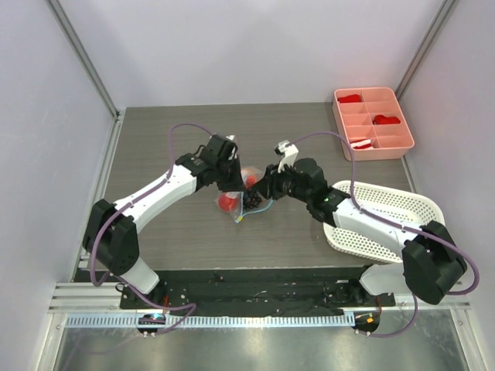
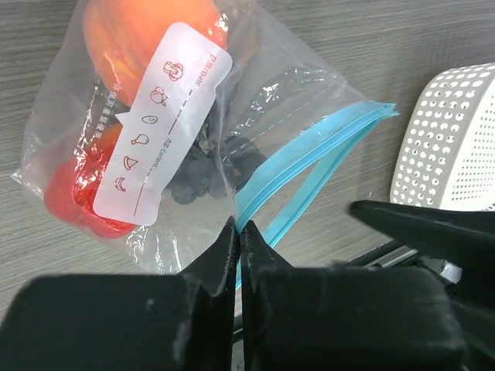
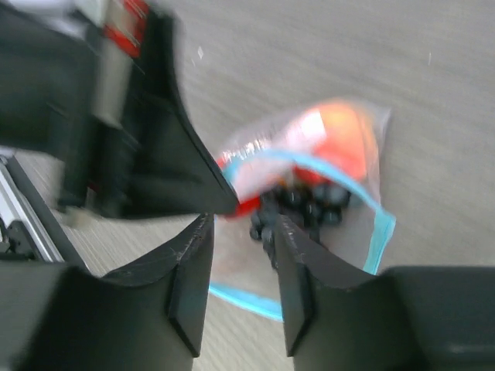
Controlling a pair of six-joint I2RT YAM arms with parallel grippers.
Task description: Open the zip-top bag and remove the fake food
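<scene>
**Teal strip parted: zip-top bag (image 2: 255, 100) pinched at its lip**

Clear, crinkly film with the mouth gaping is what I have on both wrist feeds. The teal zip strip (image 2: 309, 154) has split into two bands that spread away from each other. The bag sits at about the middle of the table (image 1: 193, 239), between my two grippers.

The toy pieces are inside it. An orange fruit (image 2: 147, 23) is deepest, a red piece (image 2: 69, 205) is beside it, and a black berry cluster (image 2: 197, 174) is nearest the mouth. A white label (image 2: 166, 131) with red icons covers part of the film.

My left gripper (image 2: 237, 243) has its fingers pressed together on the film, partway along one band of the strip. My right gripper (image 3: 240, 286) is at the open mouth with its jaws apart and the berries just past its tips. That feed is blurred, so I cannot tell whether either finger touches the plastic.

A white perforated basket (image 1: 394, 199) lies by the table's right edge, partly under the right arm. A pink divided tray (image 1: 373, 124) sits in the far right corner, holding red and red-and-white bits.
</scene>
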